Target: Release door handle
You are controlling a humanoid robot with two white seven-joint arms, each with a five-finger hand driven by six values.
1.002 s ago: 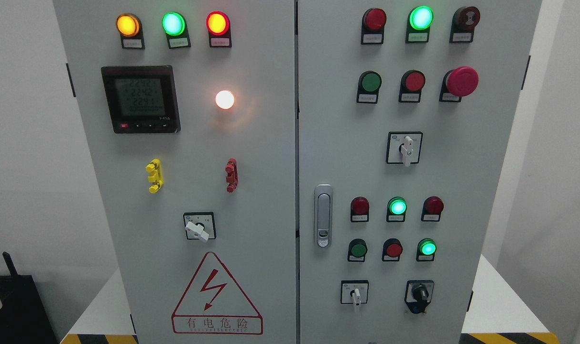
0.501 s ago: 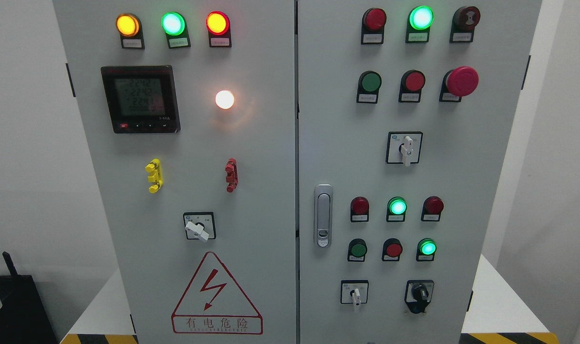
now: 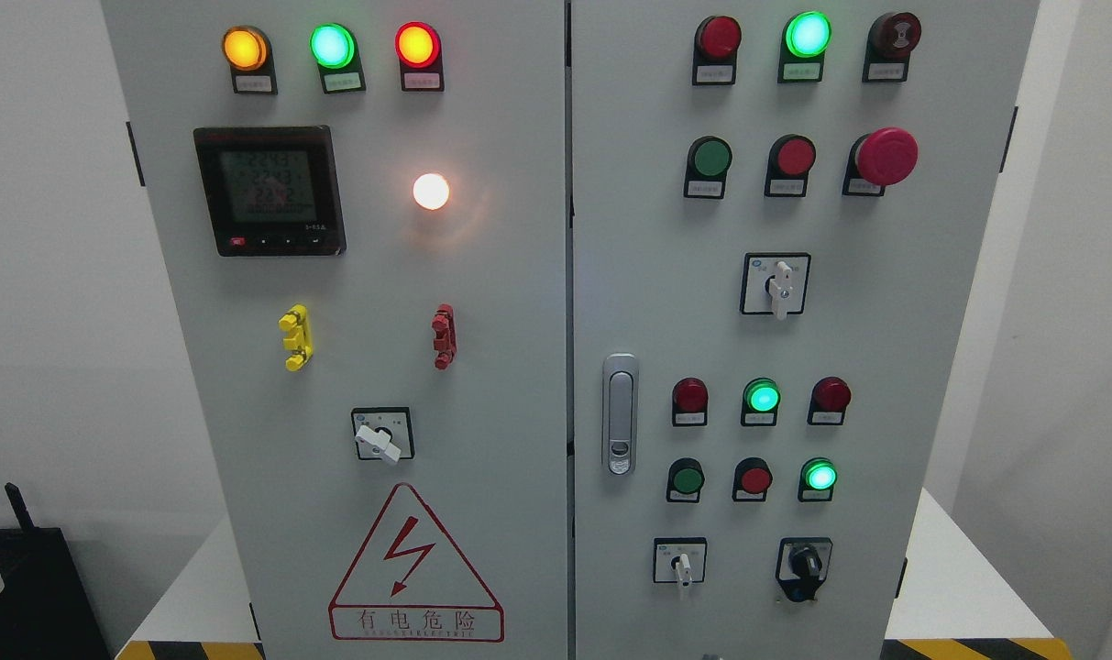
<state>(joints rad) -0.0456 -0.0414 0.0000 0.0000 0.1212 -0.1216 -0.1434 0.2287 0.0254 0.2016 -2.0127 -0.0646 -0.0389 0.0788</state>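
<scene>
Door handle (image 3: 620,414) flush, untouched, upright.

Meter display (image 3: 269,188) digits changed (flickering), slightly

The silver door handle (image 3: 620,414) lies flush and upright on the closed right cabinet door (image 3: 886,321).

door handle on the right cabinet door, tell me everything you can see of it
The door handle is a slim, upright latch in silvery, metal-looking finish, set in an oval surround with rounded ends. A long lever fills most of its length and lies flush in the surround; below it sits a small round part, likely a lock. It is mounted at the left edge of the right door, beside the centre seam and level with the lower indicator lights. Nothing touches it: no hand is in view.
</scene>
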